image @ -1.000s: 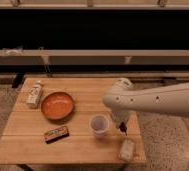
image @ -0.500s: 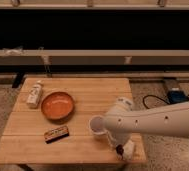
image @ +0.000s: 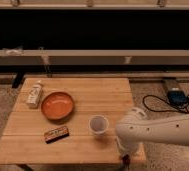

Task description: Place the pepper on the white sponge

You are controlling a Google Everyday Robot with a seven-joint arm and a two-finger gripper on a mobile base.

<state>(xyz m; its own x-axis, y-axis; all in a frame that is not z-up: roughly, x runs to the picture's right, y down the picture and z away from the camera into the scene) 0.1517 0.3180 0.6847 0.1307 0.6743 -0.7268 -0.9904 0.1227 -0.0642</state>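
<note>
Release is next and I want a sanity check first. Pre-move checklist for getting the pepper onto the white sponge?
1. Small dark red glossy pepper located: ok, a red bit shows below the white arm.
2. Pale white soft sponge in view: not ok, hidden behind the arm.
3. Pepper above sponge: cannot tell.
4. Hand at the light wooden table's front right corner: ok, mostly covered by the arm.
5. White round cup out of the way: ok, upright, left of the arm.

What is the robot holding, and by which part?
Probably the pepper: a red bit shows under the gripper at the table's front right edge. Which part is held cannot be told.
</note>
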